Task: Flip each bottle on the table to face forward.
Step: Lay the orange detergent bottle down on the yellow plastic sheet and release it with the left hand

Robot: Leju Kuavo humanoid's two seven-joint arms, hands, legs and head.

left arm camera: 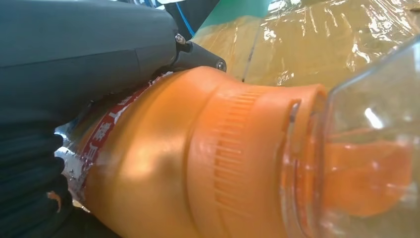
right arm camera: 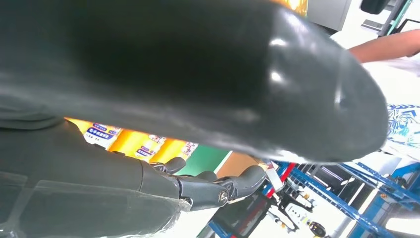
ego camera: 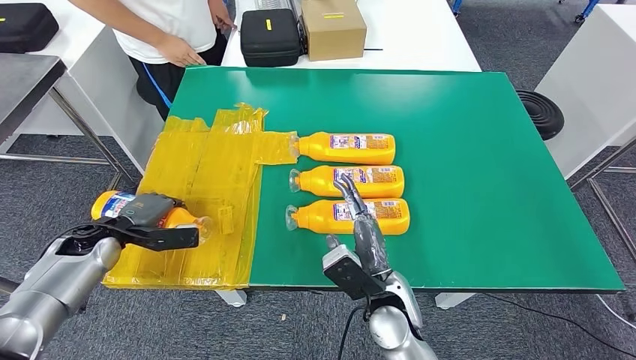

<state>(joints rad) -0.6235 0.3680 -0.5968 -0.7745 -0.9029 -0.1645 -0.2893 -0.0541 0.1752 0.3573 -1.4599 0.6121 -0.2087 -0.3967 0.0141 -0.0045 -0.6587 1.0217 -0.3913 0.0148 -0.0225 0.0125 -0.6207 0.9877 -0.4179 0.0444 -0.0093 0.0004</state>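
Observation:
Three orange bottles lie in a column on the green table [ego camera: 465, 150], labels up, clear caps pointing left: a far one [ego camera: 346, 148], a middle one [ego camera: 350, 181] and a near one [ego camera: 390, 218]. My right hand [ego camera: 363, 232] reaches over the near bottle with fingers stretched out, holding nothing; its dark fingers [right arm camera: 208, 188] are apart in the right wrist view, with the orange bottles [right arm camera: 143, 145] behind them. My left hand [ego camera: 150, 221] grips a fourth orange bottle [ego camera: 112, 204] over the yellow plastic sheet [ego camera: 202, 180] at the table's left. Up close, that bottle [left arm camera: 198, 158] lies in the hand [left arm camera: 74, 54], clear cap outward.
A person [ego camera: 169, 30] stands at the table's far left corner with a hand near the edge. Behind the green table, a white table carries a black case [ego camera: 270, 36] and a cardboard box [ego camera: 332, 28]. A round black object [ego camera: 541, 112] sits beside the right edge.

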